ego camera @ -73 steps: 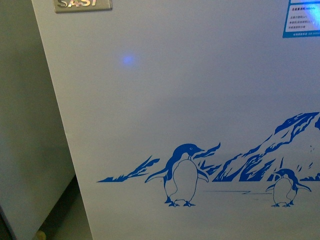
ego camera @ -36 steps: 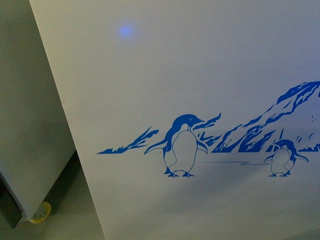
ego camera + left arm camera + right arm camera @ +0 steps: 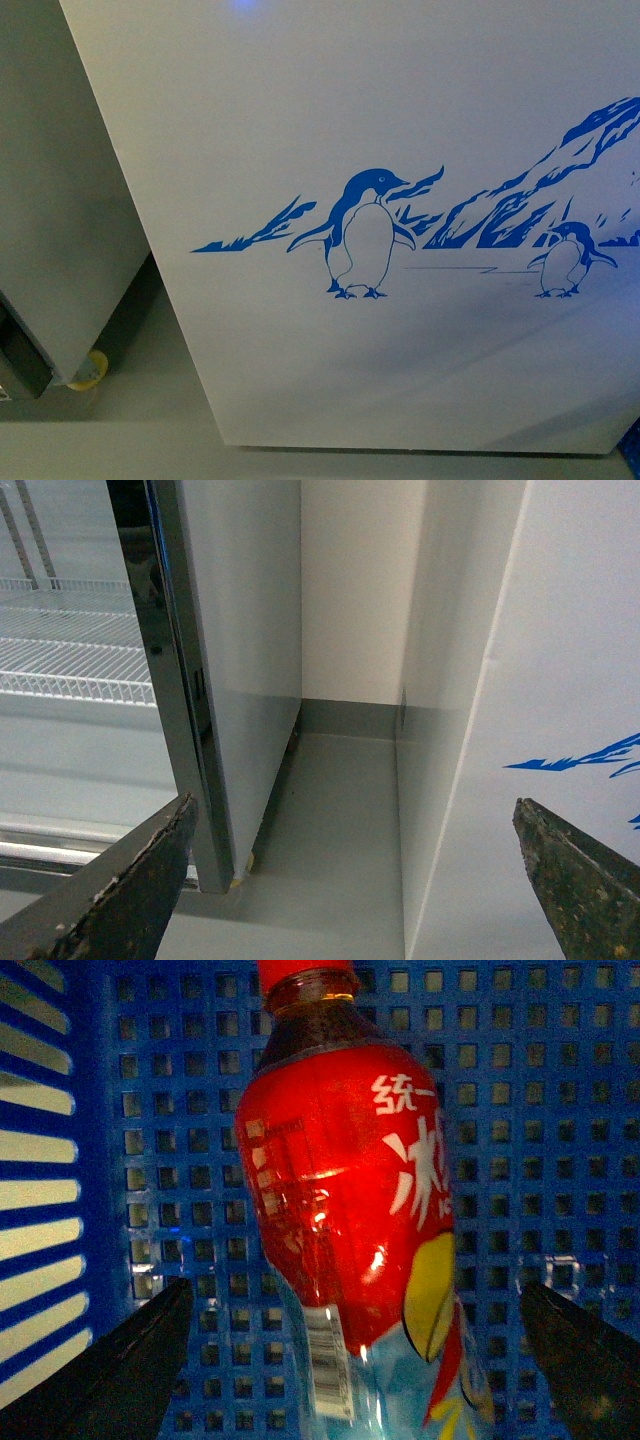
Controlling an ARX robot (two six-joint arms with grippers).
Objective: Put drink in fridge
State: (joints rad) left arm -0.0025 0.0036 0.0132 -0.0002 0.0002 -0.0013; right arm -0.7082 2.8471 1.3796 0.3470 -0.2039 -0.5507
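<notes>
- The fridge (image 3: 400, 120) fills most of the front view: a plain white front panel, its lower edge just above the floor (image 3: 120, 440).
- Blue mountain artwork (image 3: 520, 200) runs across the panel, rising toward the right.
- A grey upright cabinet (image 3: 50, 200) stands to the left of the fridge, with a narrow gap between the two. A yellow foot (image 3: 88, 372) shows under its near corner.
- In the left wrist view that gap runs back to a pale far wall (image 3: 350, 580), with the fridge's white side on one flank and the cabinet on the other.
- White wire shelves (image 3: 70, 660) show behind the cabinet's glass.
- A blue perforated basket (image 3: 560, 1110) fills the background of the right wrist view.
- The drink (image 3: 340, 1160) is in that basket, close to the camera: red label with white characters, dark liquid at the neck, red cap (image 3: 300, 970). Whether it stands or lies, I cannot tell.
- A large penguin (image 3: 362, 235) stands mid-panel, with a smaller penguin (image 3: 563, 260) to its right.
- The right gripper (image 3: 350, 1295) is spread wide, one finger on each side of the drink, with a gap on both sides.
- The left gripper (image 3: 352, 820) is also spread wide and holds nothing.
</notes>
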